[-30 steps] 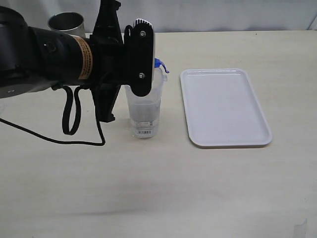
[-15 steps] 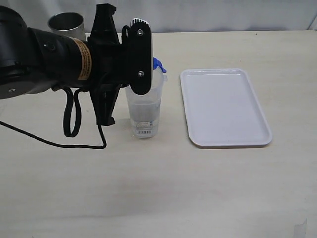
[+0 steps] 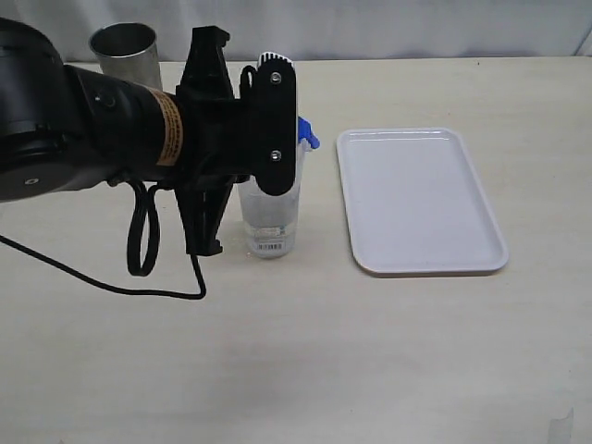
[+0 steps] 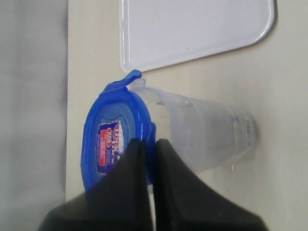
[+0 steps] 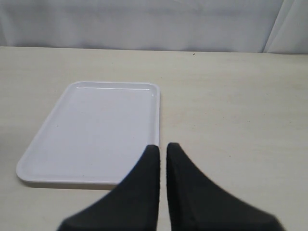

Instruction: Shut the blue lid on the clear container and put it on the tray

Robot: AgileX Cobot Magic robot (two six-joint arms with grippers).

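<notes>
The clear container (image 3: 271,220) stands upright on the table, left of the white tray (image 3: 421,199). The blue lid (image 3: 309,138) is at the container's mouth, mostly hidden behind my left gripper (image 3: 289,139) in the exterior view. In the left wrist view my left gripper (image 4: 149,142) is shut on the rim of the blue lid (image 4: 113,139), sticker face outward, against the top of the clear container (image 4: 207,130); one flap sticks out toward the tray (image 4: 192,29). My right gripper (image 5: 162,147) is shut and empty, above the table beside the tray (image 5: 96,130).
A grey metal cup (image 3: 124,44) stands at the back left, behind my left arm. A black cable (image 3: 139,245) hangs from that arm down to the table, left of the container.
My left gripper has shifted slightly right and down with the blue lid, bringing it closer onto the container's mouth. The container and tray have not moved.
</notes>
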